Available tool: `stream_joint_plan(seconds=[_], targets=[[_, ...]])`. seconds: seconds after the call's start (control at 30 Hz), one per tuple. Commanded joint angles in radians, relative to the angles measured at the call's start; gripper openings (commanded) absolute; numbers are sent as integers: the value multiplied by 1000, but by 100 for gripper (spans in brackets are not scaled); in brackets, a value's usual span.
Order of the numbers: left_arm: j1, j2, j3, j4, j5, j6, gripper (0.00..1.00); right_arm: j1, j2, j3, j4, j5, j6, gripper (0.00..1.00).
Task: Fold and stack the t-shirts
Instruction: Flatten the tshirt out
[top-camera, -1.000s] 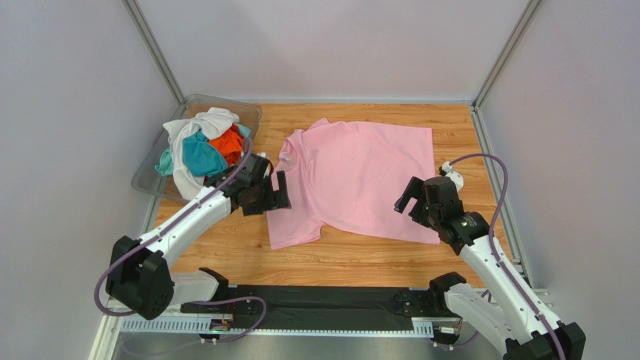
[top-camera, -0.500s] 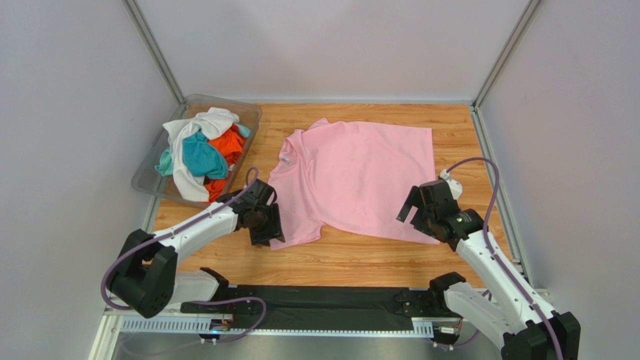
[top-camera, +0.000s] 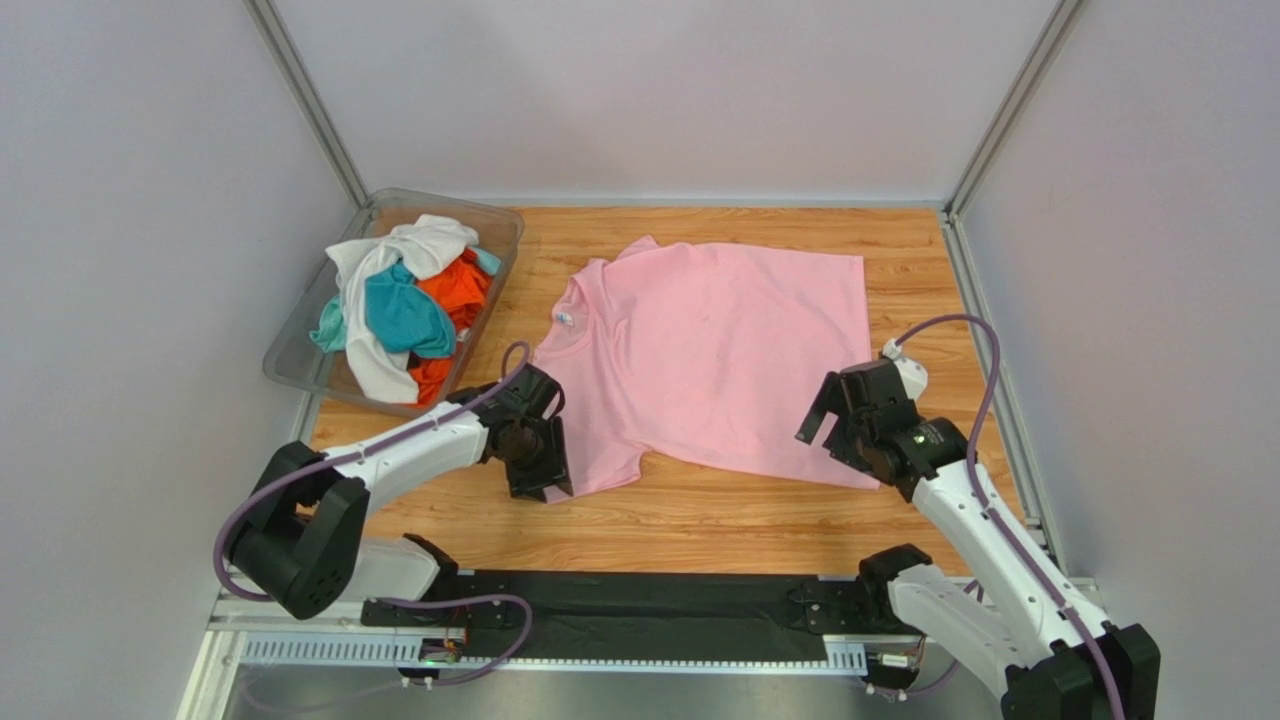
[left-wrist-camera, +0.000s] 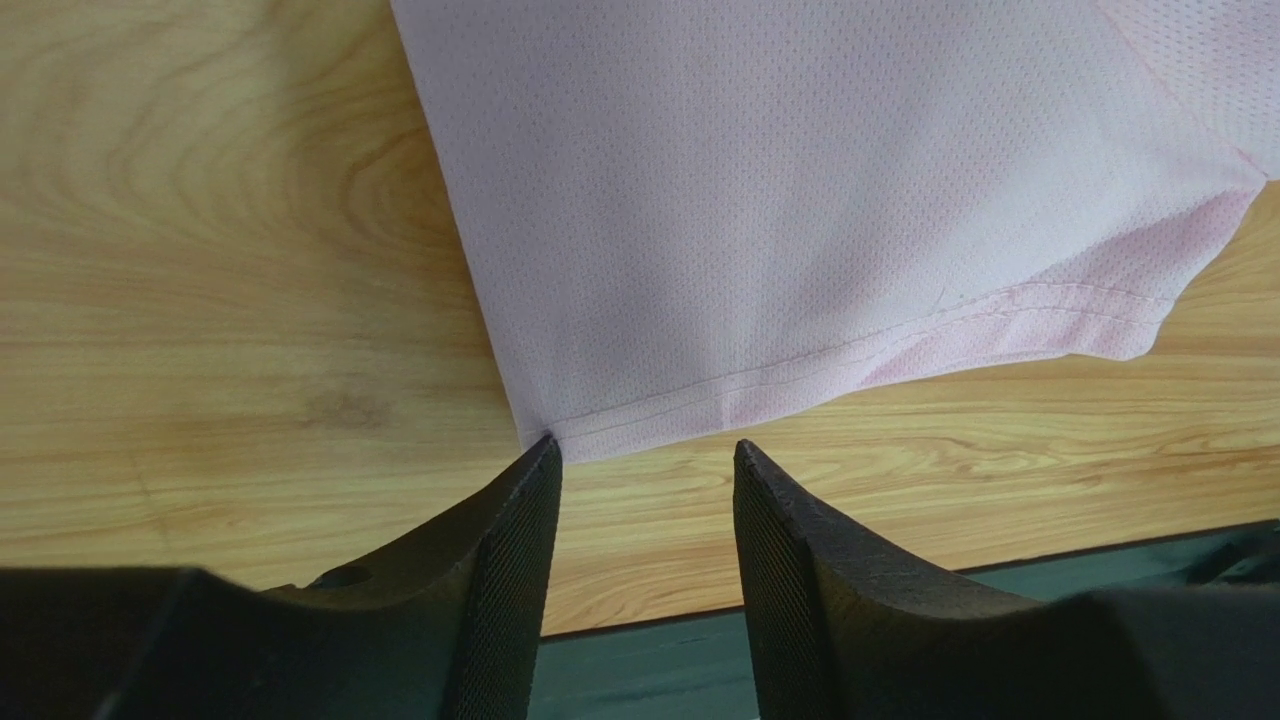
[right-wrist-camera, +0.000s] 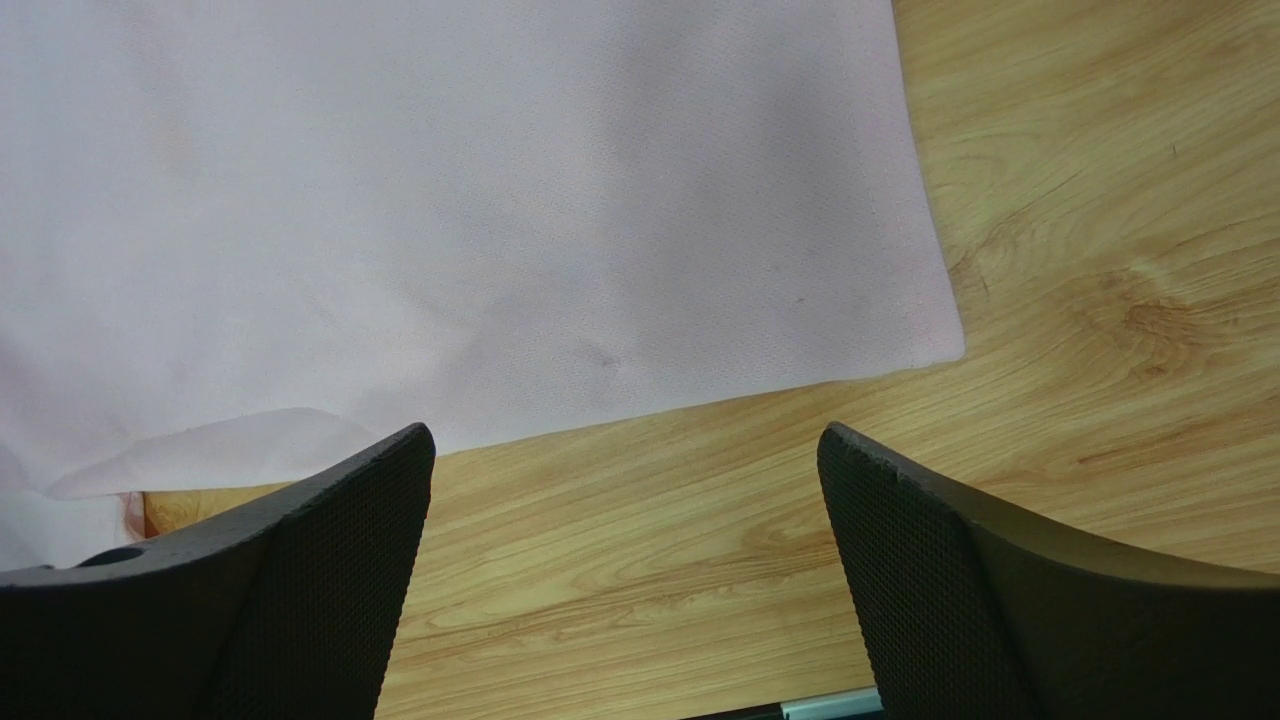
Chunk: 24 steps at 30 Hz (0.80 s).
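Wood-grain tabletop (top-camera: 706, 518) carries a clear bin (top-camera: 289, 357) at its far left, heaped with white, teal and orange t-shirts (top-camera: 398, 300). The left gripper (left-wrist-camera: 643, 453) stands narrowly parted, gripping nothing, at the near-left hem corner of the pink t-shirt (top-camera: 721, 345), which is spread flat mid-table. Over the shirt's near-right corner the right gripper (right-wrist-camera: 624, 438) gapes wide and empty, with bare wood along the near and right edges.

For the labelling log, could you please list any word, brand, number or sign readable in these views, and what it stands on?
None: the pink t-shirt, the piled shirts, the clear bin and the wooden table show no lettering.
A pale spot at the collar is too small to read.
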Motion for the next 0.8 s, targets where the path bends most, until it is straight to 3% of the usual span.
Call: stream_joint_plan(seconds=[0.0,0.2,0.6,0.7,0.77], targets=[[-7,-43,50,-95,-65,-12,54,-6,2,6,-6,31,-13,100],[-7,-56,83,-156,-167,-14,55,-11,2,-1,-6,41,-19,100],[-31,94,93,-98,-136,-17,54,-23,4,-11,-3,41,-33,100],[-65,128,97,-87,-136,-25,52,-26,7,-14,-3,41,-32,100],[-70,169,102,-87,-138,-26,43,-26,8,-13,-3,39,-31,100]])
